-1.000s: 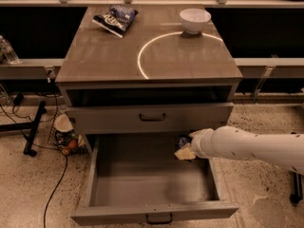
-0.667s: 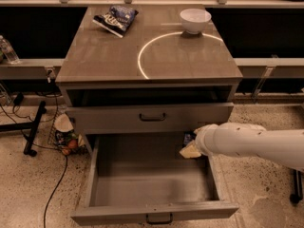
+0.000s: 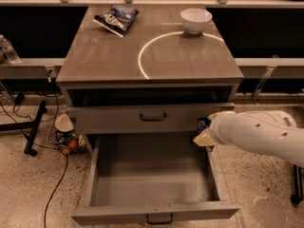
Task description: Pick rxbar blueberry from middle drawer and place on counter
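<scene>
One dark rxbar blueberry (image 3: 203, 124) looks clenched in the claw (image 3: 203, 132) at the middle drawer's (image 3: 152, 179) 2 o'clock corner, so it's the lift-out step, and next comes a carry toward 12 o'clock onto the counter (image 3: 104, 56) bench.

Shiny top, dull grey drawers, smooth white arm.

The counter (image 3: 104, 56) looks smooth and glossy, grey-brown, and light shines off it. The bowl (image 3: 195, 19), far right on it, is smooth, glossy white. The bag (image 3: 116, 18), far left, is crinkly and shiny. The middle drawer (image 3: 152, 175), near, is plain matt grey inside, with a dark handle (image 3: 159, 218). The drawer front (image 3: 118, 120) above it is the same dull grey. The arm (image 3: 256, 132), on the right, has a smooth white shell like hard plastic, with small dark dots. The gripper (image 3: 202, 134), at the right edge of the middle drawer, looks pale yellow and dull. The floor (image 3: 28, 189) is speckled like stone.
</scene>
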`<state>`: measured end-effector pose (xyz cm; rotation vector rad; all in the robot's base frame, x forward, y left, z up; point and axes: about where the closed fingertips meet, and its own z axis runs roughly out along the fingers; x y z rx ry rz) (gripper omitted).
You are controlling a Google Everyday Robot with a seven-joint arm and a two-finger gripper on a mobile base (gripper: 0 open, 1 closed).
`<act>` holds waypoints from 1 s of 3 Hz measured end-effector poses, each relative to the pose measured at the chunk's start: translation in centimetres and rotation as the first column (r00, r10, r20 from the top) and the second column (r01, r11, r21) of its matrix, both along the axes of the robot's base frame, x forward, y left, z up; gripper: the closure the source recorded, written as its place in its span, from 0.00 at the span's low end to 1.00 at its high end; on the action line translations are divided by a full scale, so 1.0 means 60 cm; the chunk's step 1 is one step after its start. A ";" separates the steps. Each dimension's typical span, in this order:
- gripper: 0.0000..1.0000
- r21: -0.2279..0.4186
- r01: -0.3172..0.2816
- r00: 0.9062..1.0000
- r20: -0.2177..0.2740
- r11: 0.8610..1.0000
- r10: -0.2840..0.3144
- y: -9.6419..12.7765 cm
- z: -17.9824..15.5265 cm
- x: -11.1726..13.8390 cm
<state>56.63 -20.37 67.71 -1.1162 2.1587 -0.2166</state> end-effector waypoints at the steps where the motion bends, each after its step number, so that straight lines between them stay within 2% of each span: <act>1: 1.00 -0.038 0.020 0.999 0.033 0.999 -0.018 -0.045 0.063 0.012; 2: 1.00 -0.042 0.032 0.991 0.132 0.999 -0.026 -0.082 0.206 0.032; 3: 1.00 -0.027 0.007 0.979 0.202 1.000 -0.001 -0.084 0.304 0.056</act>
